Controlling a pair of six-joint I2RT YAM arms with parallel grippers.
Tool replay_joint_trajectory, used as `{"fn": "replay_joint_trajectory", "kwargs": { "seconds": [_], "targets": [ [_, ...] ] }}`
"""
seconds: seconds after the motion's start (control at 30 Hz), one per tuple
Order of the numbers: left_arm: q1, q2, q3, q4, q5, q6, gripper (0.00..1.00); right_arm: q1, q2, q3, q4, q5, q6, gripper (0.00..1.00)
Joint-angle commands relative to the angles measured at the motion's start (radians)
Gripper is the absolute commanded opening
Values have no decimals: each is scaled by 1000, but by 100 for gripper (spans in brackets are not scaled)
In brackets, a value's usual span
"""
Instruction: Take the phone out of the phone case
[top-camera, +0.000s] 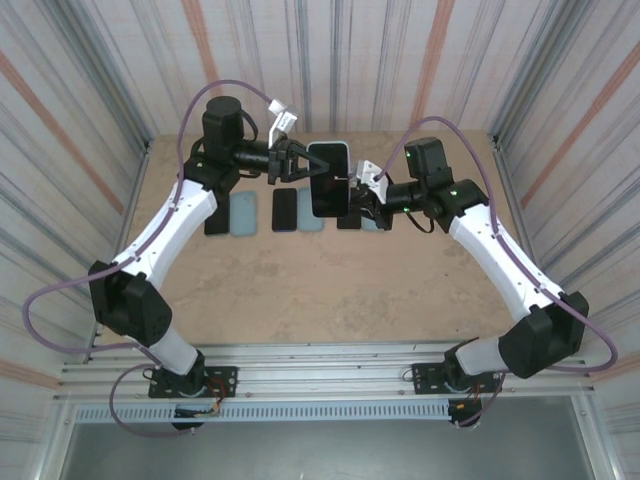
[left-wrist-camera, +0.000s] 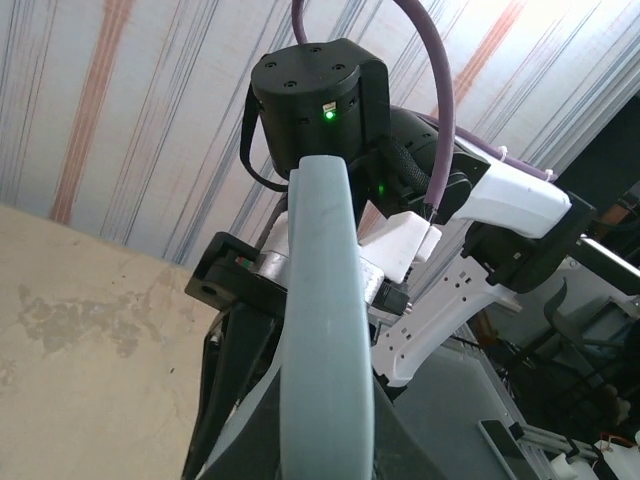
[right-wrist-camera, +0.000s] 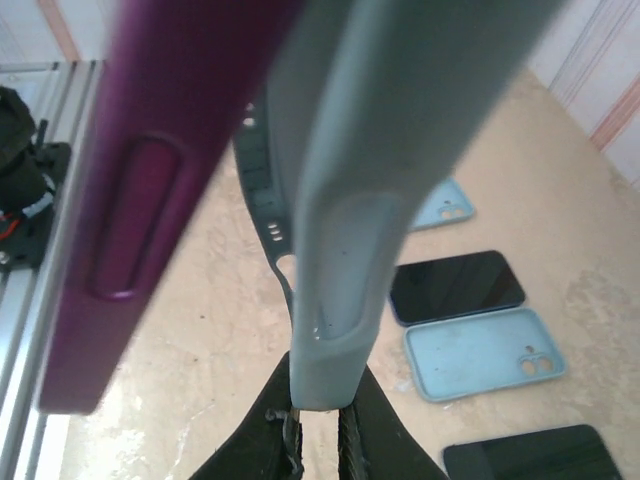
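phone case (left-wrist-camera: 320, 330): edge-on, centre | right arm (left-wrist-camera: 320, 100): behind it, green light lit

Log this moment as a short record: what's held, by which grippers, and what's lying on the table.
held: phone, screen toward the top camera, inside the grey-blue phone case
height: raised above the table
left gripper: shut on phone case
right gripper: shut on phone case
on table: loose dark phones and light blue cases
unclear: purple edge beside the case, identity not readable
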Motion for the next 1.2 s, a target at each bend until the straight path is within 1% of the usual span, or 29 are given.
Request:
{"fn": "replay_joint_trajectory", "kwargs": {
  "seconds": [0.0, 0.13, 0.3, 0.37, 0.5, 0.63, 0.73, 0.8, 0.9, 0.97, 1.03, 1.1, 1.17],
  "targets": [
    [-23, -43, 16, -19, 69, -47, 0, -3, -32, -4, 123, -16, 37, 12],
    [-17, -38, 22, -13, 32, -55, 0, -5, -53, -30, 157, -68, 76, 17],
    [2, -38, -9, 64, -28, -130, 0, -9, -83, -82, 239, -134, 155, 24],
    [2, -41, -16, 70, -40, -136, 0, -13, -94, -104, 279, -153, 189, 26],
    [3, -45, -25, 87, -65, -160, 0, -18, -98, -133, 348, -202, 274, 31],
    [3, -49, -45, 154, -87, -230, 0, -28, -107, -183, 450, -232, 381, 36],
    [2, -54, -73, 228, -109, -312, 0, -45, -117, -228, 580, -265, 508, 41],
    [2, -54, -72, 237, -128, -362, 0, -51, -114, -250, 679, -294, 603, 44],
    [0, -57, -68, 269, -158, -420, 0, -53, -105, -254, 735, -303, 682, 46],
    [-4, -63, -75, 287, -189, -448, 0, -53, -99, -257, 756, -283, 732, 48],
    [-6, -65, -80, 271, -237, -474, 0, -55, -93, -257, 772, -240, 803, 51],
    [-4, -61, -93, 266, -292, -526, 0, -61, -86, -267, 832, -230, 905, 52],
    [-4, -49, -107, 278, -345, -602, 0, -62, -82, -289, 924, -208, 1038, 52]
  ]
}}
